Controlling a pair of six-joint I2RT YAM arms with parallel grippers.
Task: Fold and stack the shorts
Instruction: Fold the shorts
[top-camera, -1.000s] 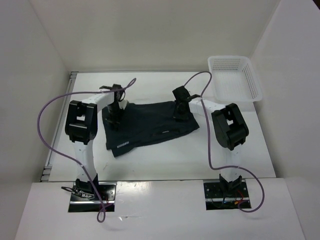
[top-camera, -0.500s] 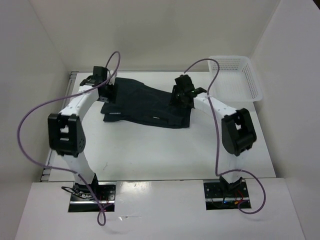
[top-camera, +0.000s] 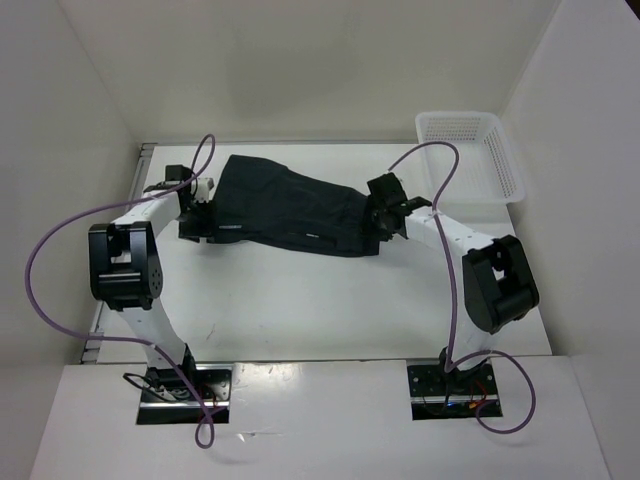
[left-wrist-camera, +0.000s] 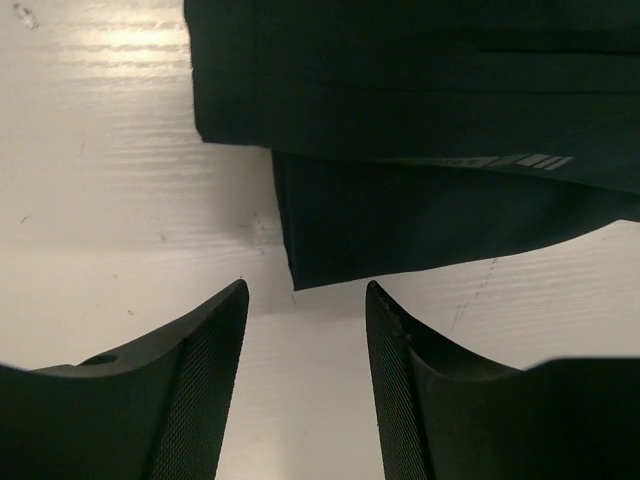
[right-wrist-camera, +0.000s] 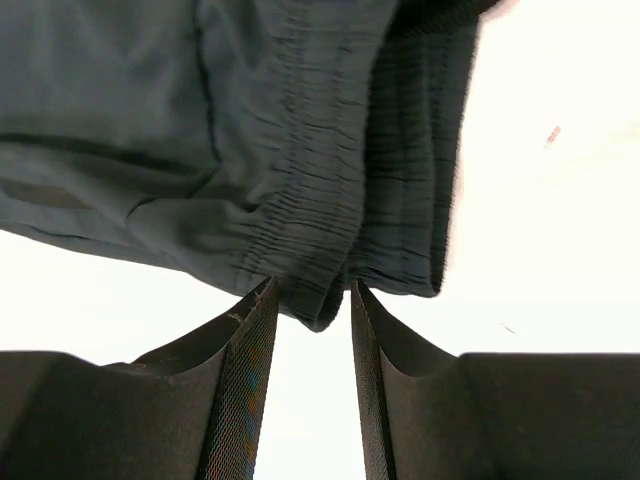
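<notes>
The dark shorts (top-camera: 290, 205) lie folded at the back middle of the table, a small white mark near their front edge. My left gripper (top-camera: 197, 222) sits at their left end, open. In the left wrist view its fingers (left-wrist-camera: 215, 360) frame bare table, and a corner of the shorts (left-wrist-camera: 400, 220) lies just beyond the tips of the left gripper (left-wrist-camera: 305, 288). My right gripper (top-camera: 381, 221) is at the right end, open. In the right wrist view a fold of the gathered waistband (right-wrist-camera: 330, 250) droops between the tips of the right gripper (right-wrist-camera: 312, 285) without being pinched.
A white mesh basket (top-camera: 470, 155) stands at the back right corner, right of the shorts. White walls close in the table (top-camera: 300, 300) on three sides. Purple cables loop over both arms.
Both grippers carried the shorts toward the back of the table, folding them smaller. They then opened, let go, and drew outward to the two ends of the shorts.
</notes>
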